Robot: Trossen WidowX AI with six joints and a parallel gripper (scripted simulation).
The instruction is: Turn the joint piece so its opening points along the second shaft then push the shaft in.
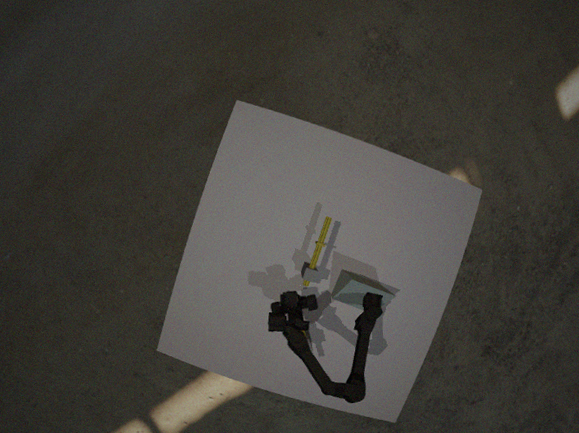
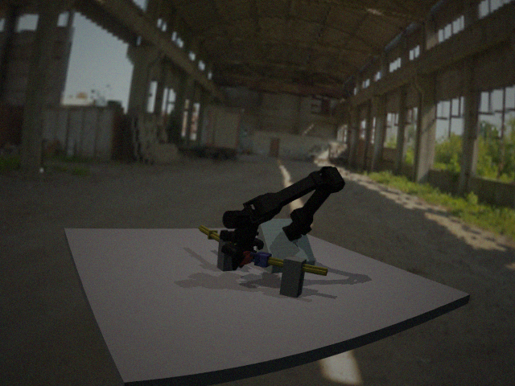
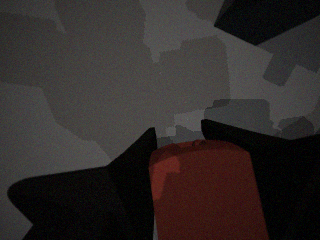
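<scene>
My gripper (image 2: 240, 254) (image 3: 178, 128) (image 1: 296, 312) is shut on the red joint piece (image 2: 246, 258) (image 3: 205, 192), low over the mat. In the wrist view the red piece fills the gap between my two dark fingers. A small blue piece (image 2: 261, 259) sits right beside the red one. A yellow shaft (image 2: 315, 269) (image 1: 323, 236) runs from the blue piece through the near grey block (image 2: 291, 277) (image 1: 310, 271). The other yellow shaft (image 2: 207, 232) sticks out behind the far grey block (image 2: 224, 260). In the overhead view my wrist hides the near block and the joint.
The white mat (image 1: 256, 185) (image 2: 166, 315) lies on dark concrete floor. A pale teal wedge-shaped base (image 1: 354, 289) (image 2: 279, 243) stands under the arm's foot, just behind the shafts. The arm's elbow (image 1: 352, 390) (image 2: 330, 179) reaches near the mat's edge.
</scene>
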